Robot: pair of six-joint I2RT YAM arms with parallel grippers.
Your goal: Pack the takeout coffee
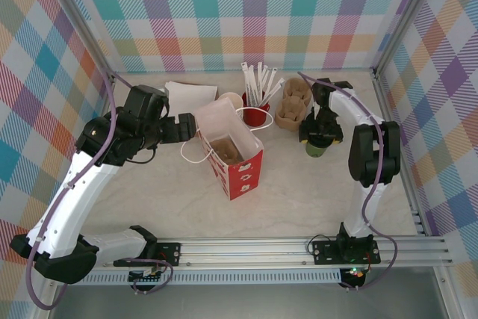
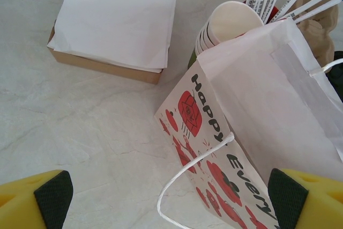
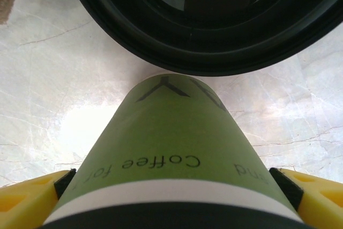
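Note:
The takeout coffee (image 1: 315,149), a green paper cup (image 3: 171,143) with a black lid, stands on the table right of centre. My right gripper (image 1: 320,136) comes down over it, and both pads (image 3: 63,182) close in on the cup's sides just under the lid. A white paper bag (image 1: 239,173) with red flowers stands open mid-table. My left gripper (image 1: 187,128) hovers at the bag's left rim, open (image 2: 170,202), with the bag's printed side (image 2: 214,148) and its string handle (image 2: 187,178) below the gap.
A box of white napkins (image 1: 187,95) sits at the back left. Behind the bag are a cream cup (image 1: 230,100), a red cup with straws (image 1: 256,116) and a cardboard carrier (image 1: 293,102). A round glossy black thing (image 3: 203,20) lies just beyond the green cup.

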